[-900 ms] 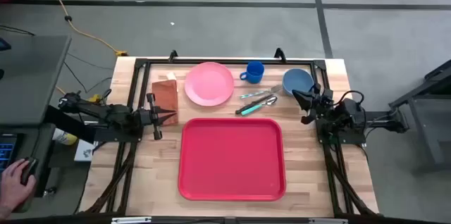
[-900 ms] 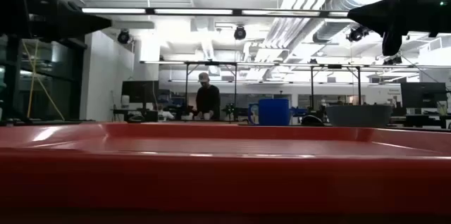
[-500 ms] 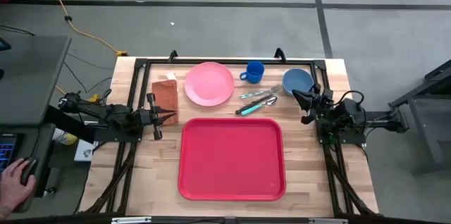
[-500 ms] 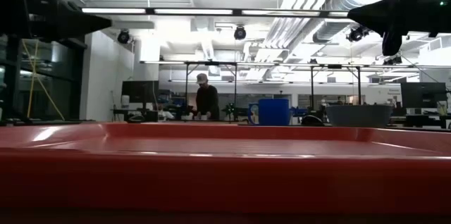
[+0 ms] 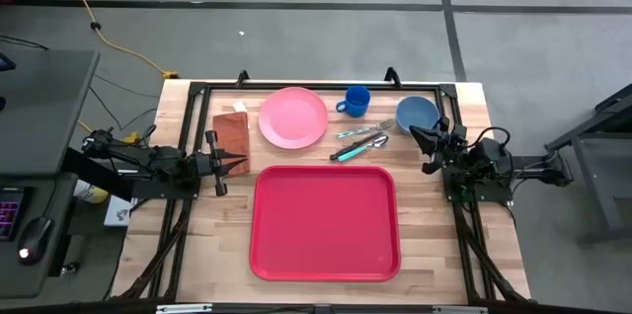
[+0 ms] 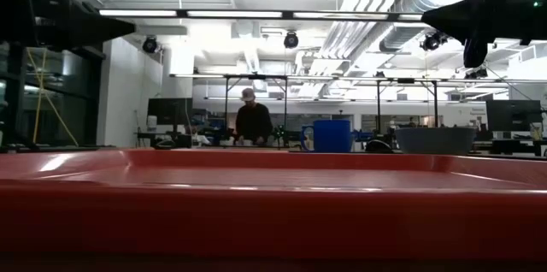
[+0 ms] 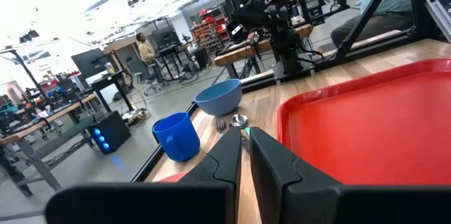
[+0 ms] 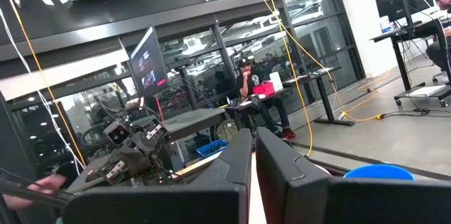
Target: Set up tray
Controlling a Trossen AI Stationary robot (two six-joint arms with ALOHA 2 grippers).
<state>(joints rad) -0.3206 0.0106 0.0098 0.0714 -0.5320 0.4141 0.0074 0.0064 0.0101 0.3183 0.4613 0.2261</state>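
The red tray (image 5: 326, 222) lies flat on the wooden table, near its front edge, and fills the foreground of the low view (image 6: 273, 212). My left gripper (image 5: 244, 163) hangs slightly open above the table, just left of the tray's far left corner, pointing right toward the tray (image 7: 366, 125). My right gripper (image 5: 412, 135) hangs shut above the table's right side, beside the blue bowl (image 5: 416, 114), pointing left. Neither touches anything.
Along the far side lie a brown napkin (image 5: 231, 134), a pink plate (image 5: 293, 117), a blue cup (image 5: 355, 101), the blue bowl and some cutlery (image 5: 357, 142). A black frame (image 5: 316, 85) borders the table's far edge. Bare wood flanks the tray.
Both arms have kept still. A person's hand that rested at the desk left of the table has gone out of view.
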